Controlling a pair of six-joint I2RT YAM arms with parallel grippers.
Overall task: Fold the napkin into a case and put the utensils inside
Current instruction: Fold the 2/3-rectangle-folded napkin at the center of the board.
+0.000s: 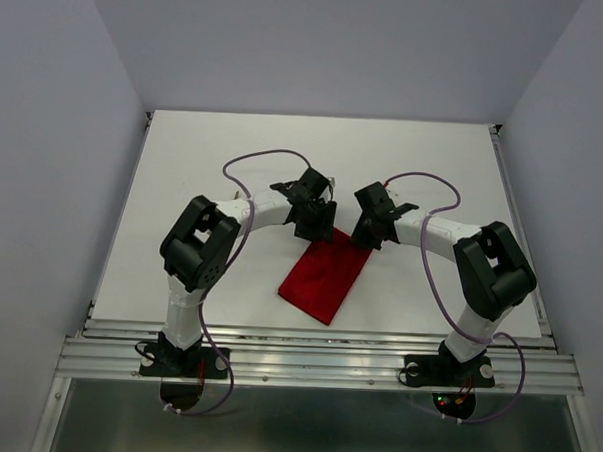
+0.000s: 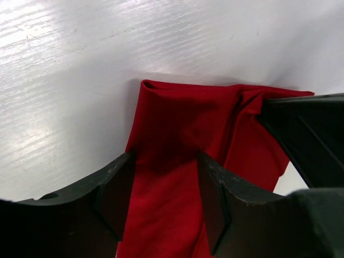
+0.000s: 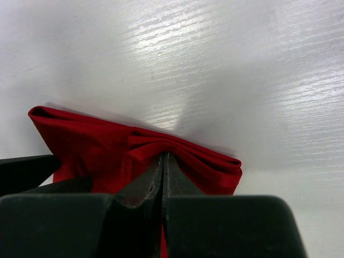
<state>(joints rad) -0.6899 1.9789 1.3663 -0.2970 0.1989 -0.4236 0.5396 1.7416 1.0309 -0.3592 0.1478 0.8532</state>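
Bright red soft cloth napkin (image 1: 324,279), folded into a narrow rectangle, lies mid white table (image 1: 434,172); contents not discernible. Over its far end: left gripper (image 2: 164,161) fingers apart; right gripper (image 3: 164,158) fingers together, pinching a cloth pucker.

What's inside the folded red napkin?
Only red folds show at the far end of the napkin, where the right claw pinches it. Its layers hide anything inside; no utensils visible.
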